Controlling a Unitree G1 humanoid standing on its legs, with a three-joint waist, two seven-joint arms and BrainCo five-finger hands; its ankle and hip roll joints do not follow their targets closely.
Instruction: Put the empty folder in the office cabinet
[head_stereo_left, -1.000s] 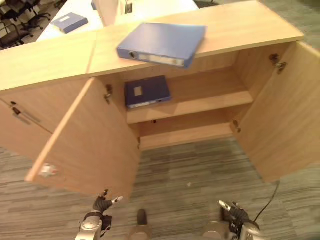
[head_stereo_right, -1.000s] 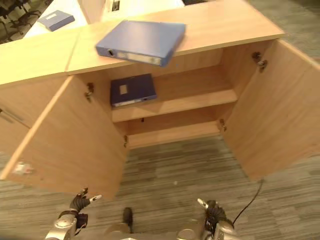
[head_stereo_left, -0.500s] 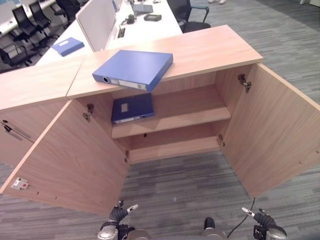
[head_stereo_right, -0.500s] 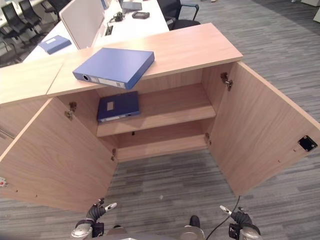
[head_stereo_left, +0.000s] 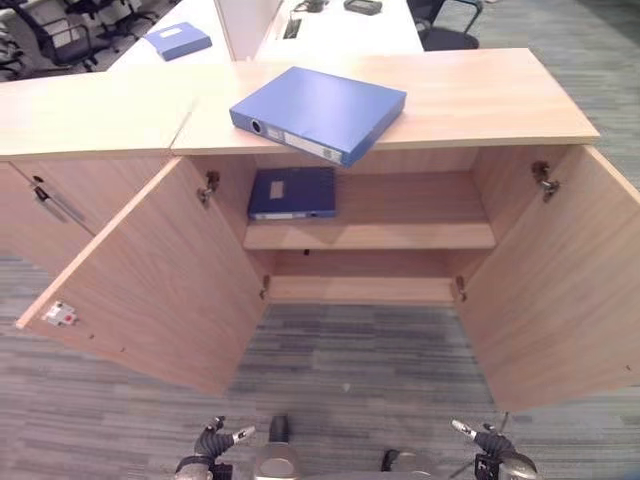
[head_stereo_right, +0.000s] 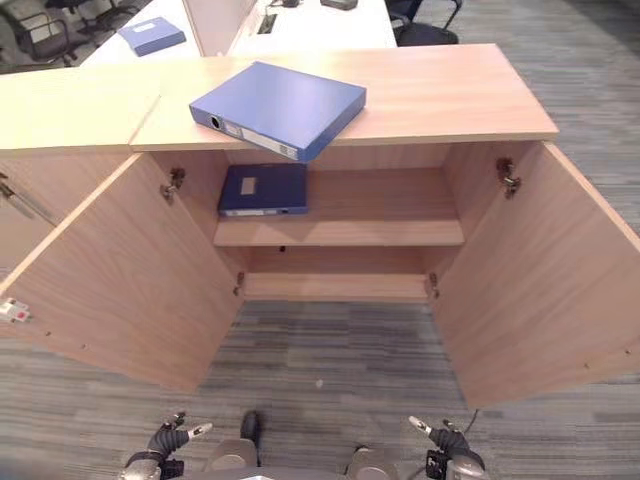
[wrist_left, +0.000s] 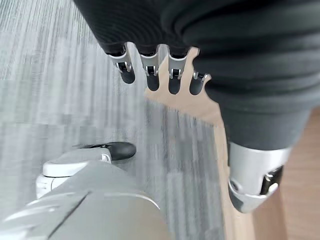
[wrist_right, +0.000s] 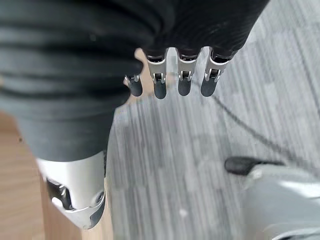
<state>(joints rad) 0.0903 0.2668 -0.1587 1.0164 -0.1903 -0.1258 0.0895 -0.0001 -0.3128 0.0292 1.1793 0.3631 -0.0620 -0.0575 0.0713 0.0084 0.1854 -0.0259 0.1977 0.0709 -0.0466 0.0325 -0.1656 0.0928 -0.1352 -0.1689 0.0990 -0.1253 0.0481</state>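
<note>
A blue folder (head_stereo_left: 318, 112) lies flat on the wooden cabinet's top (head_stereo_left: 480, 95), one corner jutting over the front edge. Below it, a second blue folder (head_stereo_left: 292, 193) lies at the left end of the cabinet's upper shelf (head_stereo_left: 400, 235). Both cabinet doors stand wide open. My left hand (head_stereo_left: 213, 440) and right hand (head_stereo_left: 485, 441) hang low near the carpet, well short of the cabinet. Each is open, its fingers (wrist_left: 150, 70) (wrist_right: 170, 75) straight and holding nothing.
The open left door (head_stereo_left: 150, 280) and right door (head_stereo_left: 555, 270) flank the carpet in front of the shelves. A closed neighbouring cabinet (head_stereo_left: 50, 190) adjoins on the left. Behind it is a white desk with another blue folder (head_stereo_left: 178, 40), and office chairs.
The whole picture has shifted, so the camera has moved and now faces the cabinet more squarely. The folders and the doors stay as they were, but both low hands have moved.
</note>
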